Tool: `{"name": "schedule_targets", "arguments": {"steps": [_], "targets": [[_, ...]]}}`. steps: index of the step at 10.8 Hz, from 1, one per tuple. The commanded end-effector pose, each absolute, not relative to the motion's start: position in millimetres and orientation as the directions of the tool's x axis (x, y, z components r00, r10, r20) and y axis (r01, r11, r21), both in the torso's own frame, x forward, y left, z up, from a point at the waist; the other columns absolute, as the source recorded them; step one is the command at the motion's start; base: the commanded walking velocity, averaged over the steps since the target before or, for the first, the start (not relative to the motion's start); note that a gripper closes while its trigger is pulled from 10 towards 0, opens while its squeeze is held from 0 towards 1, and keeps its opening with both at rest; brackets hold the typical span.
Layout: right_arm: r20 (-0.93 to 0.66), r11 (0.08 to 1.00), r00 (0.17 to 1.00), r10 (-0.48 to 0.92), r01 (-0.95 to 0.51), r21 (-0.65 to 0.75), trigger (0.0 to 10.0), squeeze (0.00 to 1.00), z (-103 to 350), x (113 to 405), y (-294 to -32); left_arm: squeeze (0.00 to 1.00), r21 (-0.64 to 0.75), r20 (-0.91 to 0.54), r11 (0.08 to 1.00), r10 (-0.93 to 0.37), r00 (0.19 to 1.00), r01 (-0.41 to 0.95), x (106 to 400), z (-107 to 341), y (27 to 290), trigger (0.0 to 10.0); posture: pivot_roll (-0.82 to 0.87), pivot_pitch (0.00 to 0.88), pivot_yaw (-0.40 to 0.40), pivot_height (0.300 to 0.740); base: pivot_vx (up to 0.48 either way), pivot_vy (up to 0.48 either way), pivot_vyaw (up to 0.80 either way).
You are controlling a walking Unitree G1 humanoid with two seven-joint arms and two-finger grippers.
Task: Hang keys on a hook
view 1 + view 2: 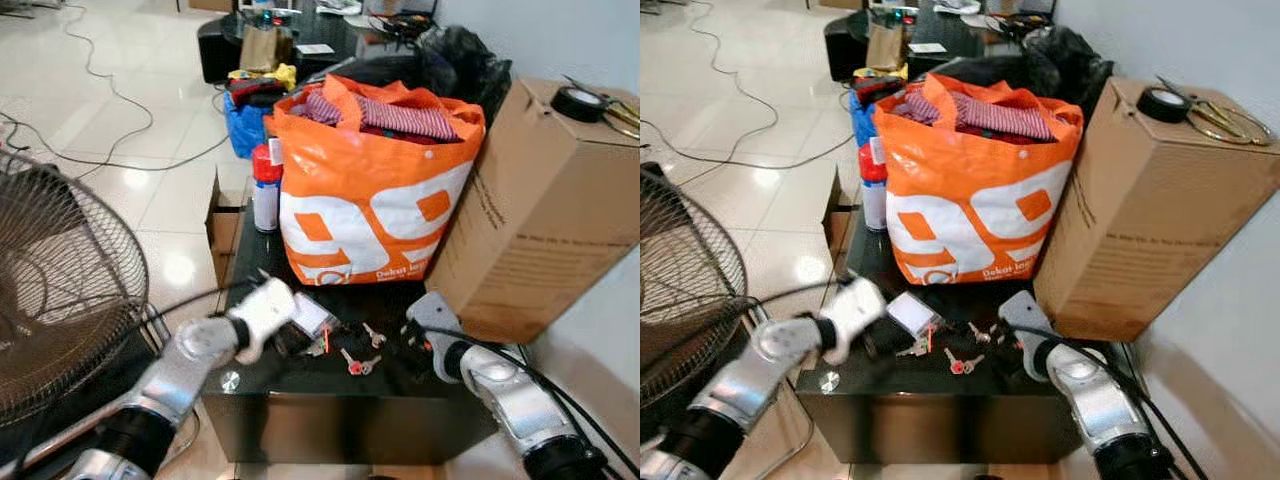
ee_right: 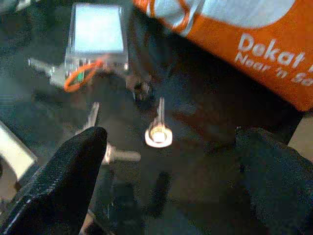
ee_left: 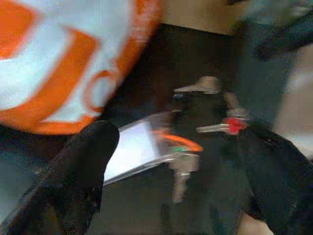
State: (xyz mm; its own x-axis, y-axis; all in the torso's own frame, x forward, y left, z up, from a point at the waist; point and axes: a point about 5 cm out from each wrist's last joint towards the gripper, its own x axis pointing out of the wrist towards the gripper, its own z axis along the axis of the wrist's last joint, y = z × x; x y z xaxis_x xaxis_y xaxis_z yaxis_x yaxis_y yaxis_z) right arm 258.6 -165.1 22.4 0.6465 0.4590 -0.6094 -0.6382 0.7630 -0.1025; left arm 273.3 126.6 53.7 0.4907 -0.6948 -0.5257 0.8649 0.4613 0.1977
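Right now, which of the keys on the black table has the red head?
The key with the red head lies nearest the table's front edge, midway between the two grippers. The bare metal key sits behind it, and another hangs off the orange-looped card.

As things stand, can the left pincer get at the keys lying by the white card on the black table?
Probably yes. The left pincer is open just above the keys, which lie flat beside the white card on the black table with nothing over them.
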Motion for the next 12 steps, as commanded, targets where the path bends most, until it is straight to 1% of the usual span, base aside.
{"name": "schedule_targets", "arguments": {"steps": [1, 2, 3, 4, 5, 6, 8, 9, 10, 11, 12], "targets": [[-0.618, 0.736, 0.638, 0.459, -0.663, -0.139, 10.0, 0.0, 24, 261, -168, 0.34, 0.196, -0.56, 0.414, -0.697, 0.448, 0.889, 272, 50, 125, 10.0, -0.19, 0.0, -0.05, 0.74, 0.0, 0.0, 0.0], [-0.616, 0.741, 0.655, 0.438, -0.651, -0.165, 10.0, 0.0, 22, 262, -168, 0.29, 0.211, -0.604, 0.39, -0.669, 0.433, 0.896, 269, 43, 129, 10.0, -0.2, 0.0, -0.053, 0.74, 0.0, 0.0, 0.0], [-0.61, 0.754, 0.656, 0.445, -0.642, -0.14, 10.0, 0.0, 16, 260, -163, 0.18, 0.225, -0.629, 0.361, -0.655, 0.418, 0.905, 263, 37, 134, 10.0, -0.2, 0.0, -0.055, 0.74, 0.0, 0.0, 0.0], [-0.624, 0.725, 0.616, 0.48, -0.679, -0.114, 10.0, 0.0, 11, 255, -158, 0.08, 0.199, -0.62, 0.369, -0.67, 0.409, 0.908, 261, 38, 133, 10.0, -0.2, 0.0, -0.055, 0.74, 0.0, 0.0, 0.0], [-0.653, 0.683, 0.567, 0.503, -0.724, -0.103, 10.0, 0.0, 3, 248, -152, 0.0, 0.199, -0.64, 0.355, -0.659, 0.395, 0.914, 258, 35, 136, 10.0, -0.2, 0.0, -0.057, 0.74, 0.0, 0.0, 0.0], [-0.669, 0.663, 0.544, 0.507, -0.742, -0.101, 10.0, 0.0, -3, 245, -148, 0.0, 0.201, -0.653, 0.353, -0.647, 0.394, 0.914, 257, 33, 141, 10.0, -0.2, 0.0, -0.06, 0.74, 0.0, 0.0, 0.0], [-0.651, 0.659, 0.555, 0.518, -0.744, -0.11, 10.0, 0.0, -9, 245, -133, 0.0, 0.227, -0.672, 0.355, -0.617, 0.409, 0.907, 254, 35, 154, 10.0, -0.17, 0.0, -0.089, 0.74, 0.0, 0.0, 0.0], [-0.65, 0.654, 0.547, 0.528, -0.75, -0.1, 8.2, 0.0, -12, 245, -126, 0.0, 0.224, -0.674, 0.358, -0.615, 0.409, 0.906, 253, 36, 157, 10.0, -0.16, 0.0, -0.095, 0.74, 0.0, 0.0, 0.0], [-0.652, 0.651, 0.543, 0.529, -0.753, -0.1, 4.2, 0.0, -16, 247, -120, 0.0, 0.213, -0.678, 0.357, -0.616, 0.401, 0.909, 248, 37, 160, 10.0, -0.14, 0.0, -0.113, 0.74, 0.0, 0.0, 0.0], [-0.657, 0.649, 0.541, 0.525, -0.754, -0.102, 0.6, 0.0, -19, 248, -117, 0.0, 0.207, -0.682, 0.353, -0.617, 0.393, 0.912, 245, 37, 160, 10.0, -0.13, 0.0, -0.122, 0.74, 0.0, 0.0, 0.0], [-0.662, 0.647, 0.537, 0.523, -0.755, -0.101, 0.0, 0.0, -20, 249, -117, 0.0, 0.212, -0.682, 0.363, -0.611, 0.403, 0.907, 245, 37, 161, 10.0, -0.13, 0.0, -0.125, 0.74, 0.0, 0.0, 0.0]]}}
